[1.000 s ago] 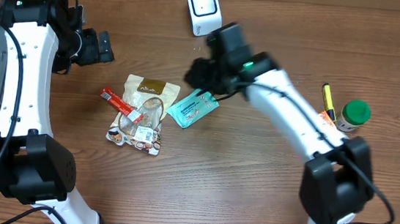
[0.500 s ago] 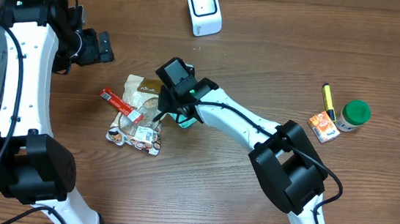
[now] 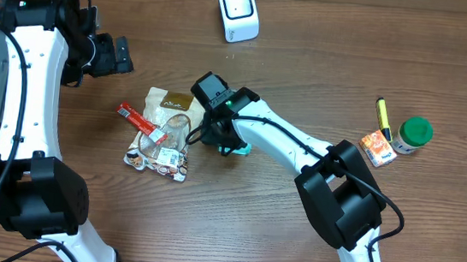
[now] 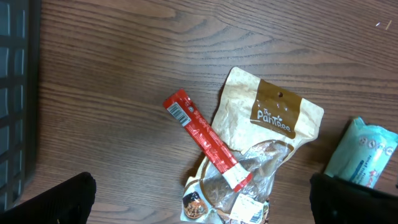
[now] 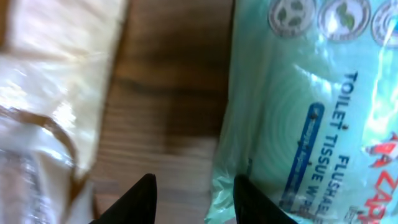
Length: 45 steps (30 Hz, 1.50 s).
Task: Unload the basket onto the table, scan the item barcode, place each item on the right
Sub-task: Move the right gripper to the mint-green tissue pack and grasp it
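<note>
Right tool (image 5: 196, 200), jaws part-open, gripping nothing; teal plastic toilet-tissue pack (image 5: 311, 106) fills frame's right side, long axis top-to-bottom (left tool (image 3: 121, 54) well apart).

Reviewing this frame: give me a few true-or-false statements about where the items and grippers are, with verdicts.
1. The right gripper is down at the teal tissue pack. True.
2. The left gripper holds the red stick pack. False: it is open and empty; the stick pack lies across the beige pouch.
3. The white scanner touches the beige pouch. False: it stands well apart from it.
4. The green-capped jar is next to the orange box. True.
</note>
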### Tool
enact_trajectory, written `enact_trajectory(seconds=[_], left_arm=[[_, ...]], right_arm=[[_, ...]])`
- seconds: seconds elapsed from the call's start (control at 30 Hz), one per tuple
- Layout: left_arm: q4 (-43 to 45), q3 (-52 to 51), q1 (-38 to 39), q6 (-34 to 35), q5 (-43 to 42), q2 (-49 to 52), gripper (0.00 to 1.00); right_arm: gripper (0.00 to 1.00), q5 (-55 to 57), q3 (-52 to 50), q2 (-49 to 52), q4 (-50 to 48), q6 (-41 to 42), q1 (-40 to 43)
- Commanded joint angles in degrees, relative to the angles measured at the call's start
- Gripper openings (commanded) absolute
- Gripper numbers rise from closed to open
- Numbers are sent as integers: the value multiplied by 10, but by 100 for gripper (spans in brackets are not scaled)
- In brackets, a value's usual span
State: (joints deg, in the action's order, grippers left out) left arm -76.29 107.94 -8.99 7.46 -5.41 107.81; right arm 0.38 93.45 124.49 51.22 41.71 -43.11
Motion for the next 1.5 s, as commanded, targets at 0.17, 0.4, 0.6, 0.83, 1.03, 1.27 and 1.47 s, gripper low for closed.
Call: enact_trajectory(seconds=[0.17, 0.4, 0.6, 0.83, 1.03, 1.27, 1.47], left_arm=[[1, -1, 4, -7, -4, -3, 100], [1, -1, 4, -7, -4, -3, 100], [1, -1, 4, -7, -4, -3, 100], [1, -1, 4, -7, -4, -3, 100], [1, -1, 4, -7, -4, -3, 100], [1, -1, 4, -7, -4, -3, 100], [1, -1, 4, -7, -4, -3, 99]], right_arm=[[45, 0, 50, -27, 89, -124, 24], [54, 0, 105, -33, 149, -176, 48], [69, 25, 86, -30, 149, -217, 49], [77, 82, 37, -28, 112, -221, 49], [78, 72, -12, -28, 69, -221, 49], [77, 64, -74, -28, 13, -221, 49], [61, 64, -65, -31, 28, -221, 50]])
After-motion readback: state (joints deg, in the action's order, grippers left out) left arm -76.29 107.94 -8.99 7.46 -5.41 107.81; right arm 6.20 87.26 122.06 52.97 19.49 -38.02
